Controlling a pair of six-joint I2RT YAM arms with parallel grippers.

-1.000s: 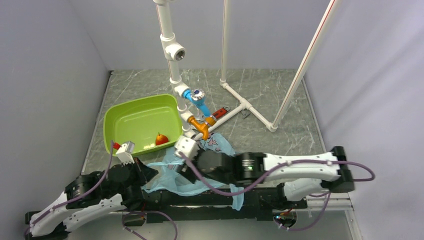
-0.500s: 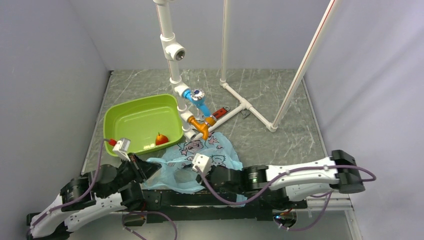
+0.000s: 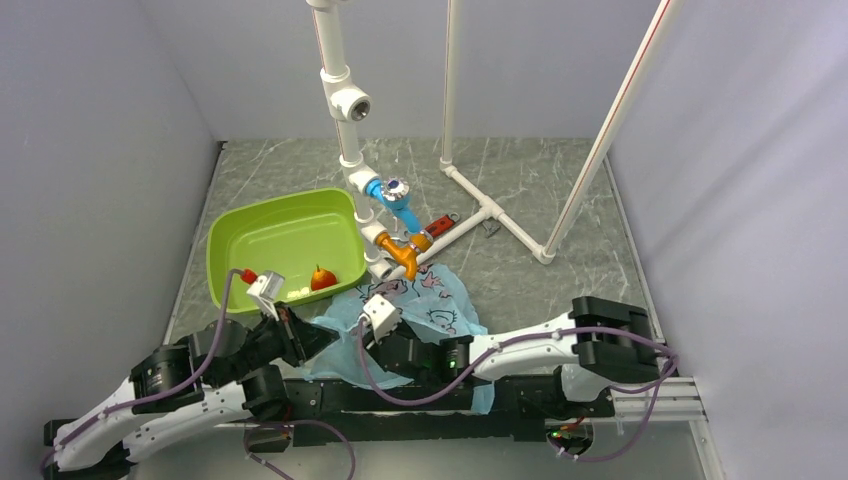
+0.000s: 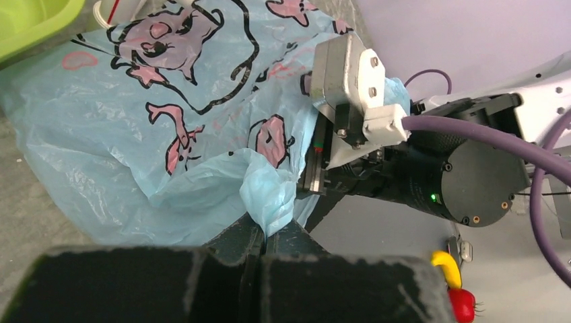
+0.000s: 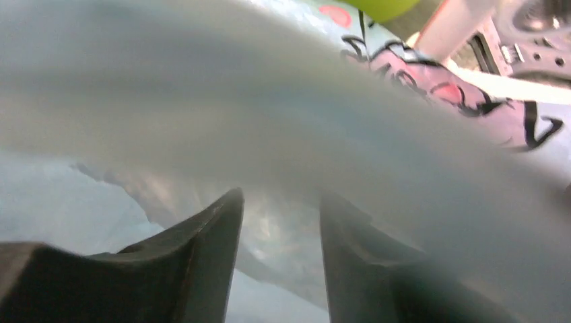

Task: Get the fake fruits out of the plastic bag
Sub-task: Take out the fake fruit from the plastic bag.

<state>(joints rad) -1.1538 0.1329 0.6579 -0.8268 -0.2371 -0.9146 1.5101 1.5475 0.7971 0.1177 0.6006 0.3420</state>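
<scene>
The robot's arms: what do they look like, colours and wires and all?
The left arm and right arm have white shells, round black joints and purple cables looped alongside. The left hand and right hand each have two dark tapered fingers and a white camera box behind.

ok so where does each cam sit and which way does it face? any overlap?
Top external: fixed above and behind the bases, facing down over the table at the plastic bag and green tub; left arm and right arm show whole.
Left wrist: on the left arm, looking along the left gripper, shut on a bag fold; the right arm's wrist camera sits opposite.
Right wrist: close against bag film, mostly blur; right gripper fingers stand apart.
Shared: top and left wrist both show the bag's print and the tub.
</scene>
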